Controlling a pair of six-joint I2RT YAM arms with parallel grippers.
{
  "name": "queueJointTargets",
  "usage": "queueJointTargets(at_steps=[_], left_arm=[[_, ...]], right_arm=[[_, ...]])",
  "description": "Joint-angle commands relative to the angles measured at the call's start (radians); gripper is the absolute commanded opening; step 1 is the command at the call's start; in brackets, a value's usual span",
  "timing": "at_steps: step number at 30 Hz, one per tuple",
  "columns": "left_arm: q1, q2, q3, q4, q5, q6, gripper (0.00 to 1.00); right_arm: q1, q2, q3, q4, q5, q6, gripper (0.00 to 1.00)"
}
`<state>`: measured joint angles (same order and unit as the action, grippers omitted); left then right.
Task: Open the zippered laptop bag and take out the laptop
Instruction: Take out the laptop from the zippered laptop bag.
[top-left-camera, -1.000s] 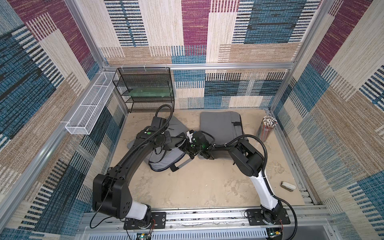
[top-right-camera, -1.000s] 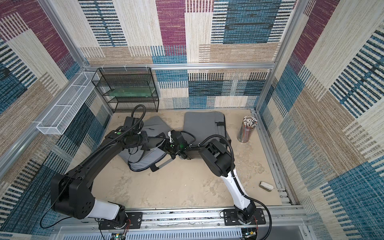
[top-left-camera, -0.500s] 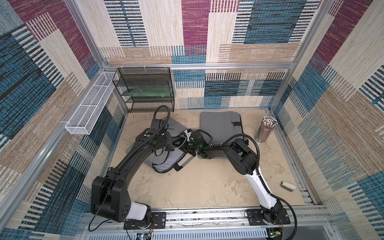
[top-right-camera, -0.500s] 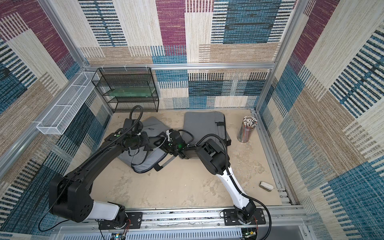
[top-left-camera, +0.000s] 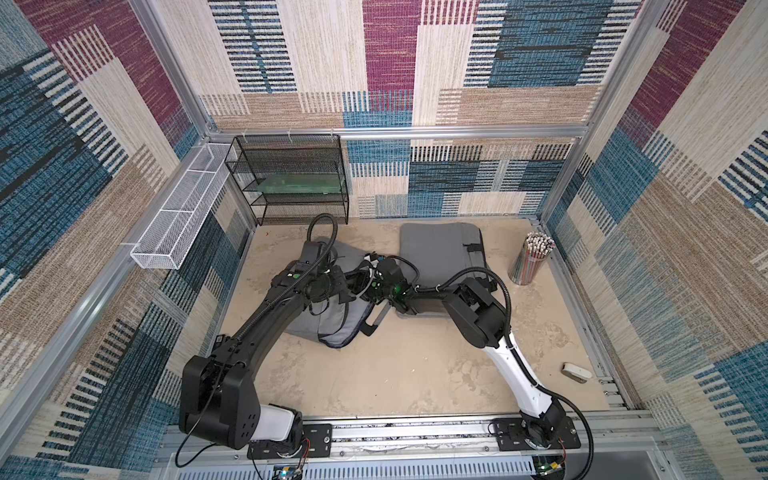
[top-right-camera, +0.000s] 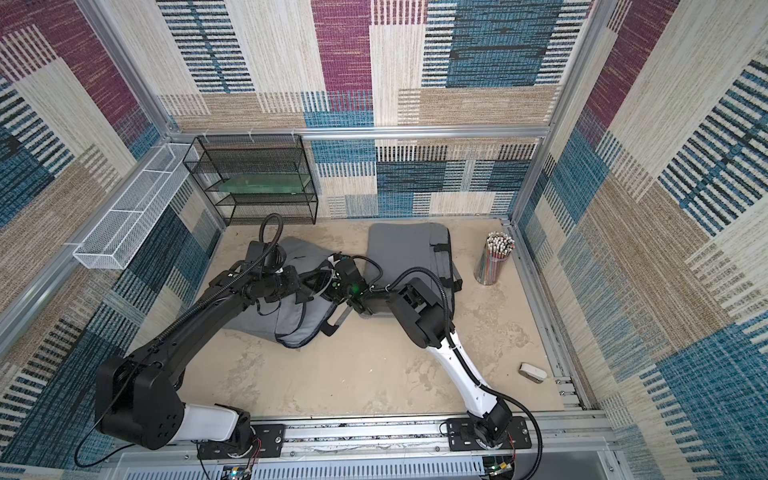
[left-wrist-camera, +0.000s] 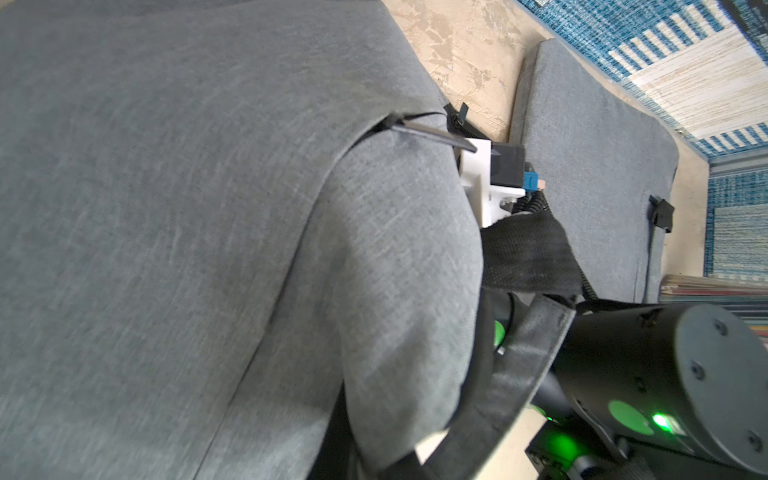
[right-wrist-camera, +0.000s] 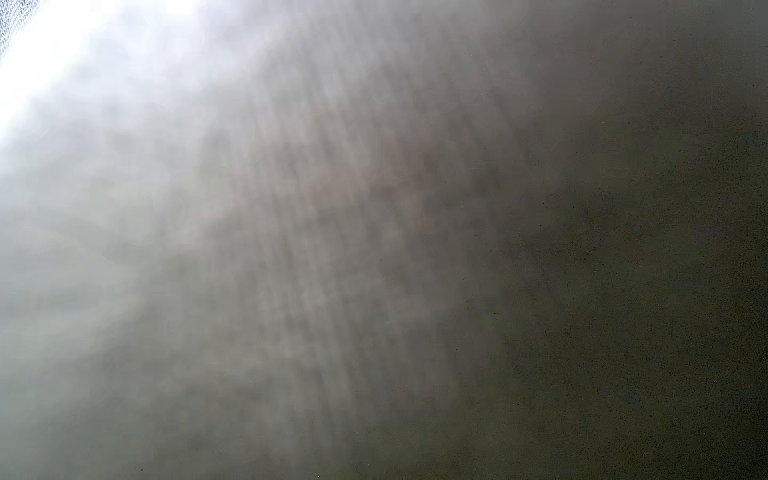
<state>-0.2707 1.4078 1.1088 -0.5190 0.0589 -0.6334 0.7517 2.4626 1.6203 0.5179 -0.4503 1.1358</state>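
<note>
Leftward the right arm (top-left-camera: 476, 311) has shifted since a second ago. Its right gripper (top-left-camera: 366, 284) is sunk in the mouth of the bag (top-left-camera: 332, 328), fingers hidden, so apart or together I cannot tell. Opposite, the left gripper (top-left-camera: 344, 286) is pinched together on the bag's rim, holding it up. The bag lies left of centre on the table (top-left-camera: 395, 374), just beside a flat grey case (top-left-camera: 436, 249).

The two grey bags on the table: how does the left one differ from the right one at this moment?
The left bag is rumpled and lies askew; the right bag lies flat, square to the back wall. The left bag's near edge looks parted, while the right bag's edges look closed. Both are grey fabric with black straps.
</note>
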Motion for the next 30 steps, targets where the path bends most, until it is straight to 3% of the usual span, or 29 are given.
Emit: queueJointTargets(at_steps=[1,13,22,26,30], left_arm=[[-0.001,0.003,0.003,0.082,0.068,-0.020,0.00],[0.004,0.016,-0.032,0.113,0.076,-0.018,0.00],[0.029,-0.003,-0.071,0.121,0.054,0.024,0.00],[0.071,-0.006,-0.094,0.133,0.030,0.041,0.00],[0.126,0.001,-0.106,0.139,0.011,0.058,0.00]], right_arm=[[0.006,0.008,0.021,0.049,-0.017,0.013,0.50],[0.020,0.045,0.073,0.048,-0.051,0.028,0.39],[0.014,0.037,0.080,0.063,-0.069,0.029,0.07],[0.004,0.002,0.038,0.081,-0.081,0.027,0.00],[-0.009,-0.041,-0.020,0.106,-0.108,0.015,0.00]])
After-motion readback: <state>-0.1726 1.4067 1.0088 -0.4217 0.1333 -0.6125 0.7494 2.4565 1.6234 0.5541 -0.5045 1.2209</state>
